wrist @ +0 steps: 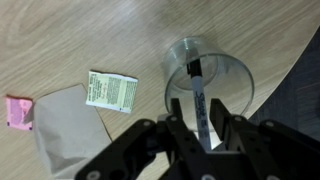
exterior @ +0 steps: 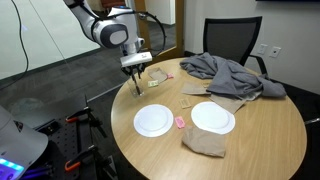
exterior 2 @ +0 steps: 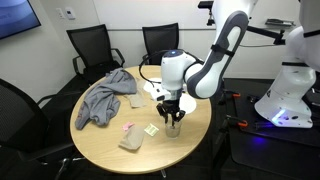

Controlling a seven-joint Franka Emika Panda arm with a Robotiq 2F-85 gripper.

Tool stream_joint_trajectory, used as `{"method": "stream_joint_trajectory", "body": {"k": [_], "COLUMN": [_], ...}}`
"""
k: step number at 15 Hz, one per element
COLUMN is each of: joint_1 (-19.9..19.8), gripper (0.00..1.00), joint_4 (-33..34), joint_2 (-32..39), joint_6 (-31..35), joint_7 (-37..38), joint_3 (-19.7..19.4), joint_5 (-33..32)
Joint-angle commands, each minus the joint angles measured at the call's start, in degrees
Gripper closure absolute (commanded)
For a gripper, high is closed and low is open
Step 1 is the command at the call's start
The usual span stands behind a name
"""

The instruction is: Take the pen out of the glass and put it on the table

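In the wrist view the clear glass (wrist: 232,72) stands on the tan wood table (wrist: 90,35), seen from above. The thin dark pen (wrist: 197,90) leans up out of it and passes between my gripper's fingers (wrist: 200,118), which are part open around its upper part. The pen's lower end is still inside the glass. In an exterior view my gripper (exterior 2: 172,106) hangs straight over the glass (exterior 2: 173,127) near the table's edge. In an exterior view the gripper (exterior: 136,70) points down at the table rim with a thin dark stick (exterior: 137,86) below it.
A green-and-white packet (wrist: 110,90), a brown napkin (wrist: 62,135) and a small pink item (wrist: 15,112) lie beside the glass. A grey cloth (exterior 2: 103,98) covers the far part of the table. Two white plates (exterior: 153,121) (exterior: 213,117) show. Chairs ring the table.
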Motion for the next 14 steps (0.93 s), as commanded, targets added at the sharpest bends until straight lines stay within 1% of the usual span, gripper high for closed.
{"method": "stream_joint_trajectory", "body": {"k": [1,5,9,10,11,12,13,14], "joint_1": [-1.6,-2.4,-3.4,-3.6,-3.8,-4.0,-4.2,-4.3], "gripper": [0.6,0.6,0.63,0.61,0.63,0.82,0.88,0.9], "joint_4": [2.4,3.0,2.5,2.5,2.5,2.5,2.5,2.5], "joint_2": [1.7,2.3,2.4,2.4,2.5,2.6,2.7,2.8], "joint_6": [-1.1,-2.1,-2.6,-2.5,-2.6,-2.5,-2.6,-2.6], "joint_7": [1.3,0.9,0.2,0.1,0.0,0.0,0.0,0.1], "joint_3": [1.4,2.5,4.0,4.2,4.5,4.7,4.8,4.9], "joint_5": [-1.6,-1.3,-0.8,-0.8,-0.7,-0.7,-0.7,-0.7]}}
